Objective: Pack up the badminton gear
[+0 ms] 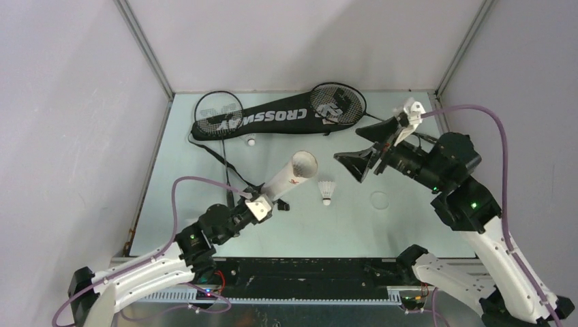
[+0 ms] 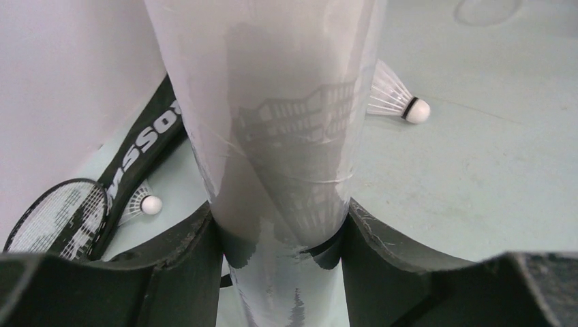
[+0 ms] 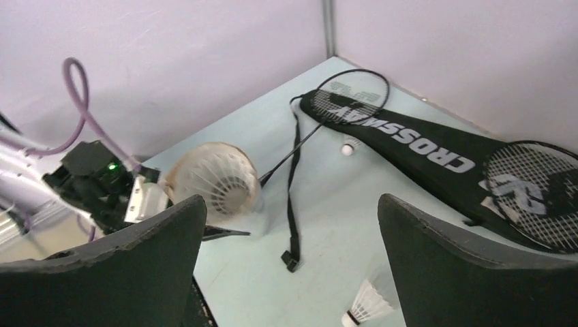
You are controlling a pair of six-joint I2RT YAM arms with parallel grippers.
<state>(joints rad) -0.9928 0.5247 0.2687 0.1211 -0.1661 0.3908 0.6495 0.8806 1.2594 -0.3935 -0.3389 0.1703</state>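
Badminton gear on a pale green table (image 1: 341, 231), closed in by plain pale walls (image 1: 293, 41). The black "CROSSWAY" racket bag (image 1: 272, 119) lies flat along the far edge of the table, with one racket (image 1: 218, 112) head resting on its narrow end and the second racket (image 1: 337, 103) head on its wide end. Its strap (image 3: 293, 197) trails from the bag toward the arms. On the near side of the bag, the left gripper (image 1: 262, 204) has both fingers pressed against the lower part of the long white tube (image 1: 290, 176), which it holds tilted with the open mouth uppermost. The right wrist view looks into that mouth and shows white feathers within (how many shuttlecocks the tube holds cannot be told). Two shuttlecocks lie loose on the table: one shuttlecock (image 1: 251, 141) just beside the bag's near edge, the other shuttlecock (image 1: 327, 191) well nearer the arms than the bag, close to the tube. A faint round disc (image 1: 379, 199) lies flat farther from the bag on that same near side. The right gripper (image 1: 367, 146) hangs above the table off the bag's wide end, jaws spread wide and holding nothing.
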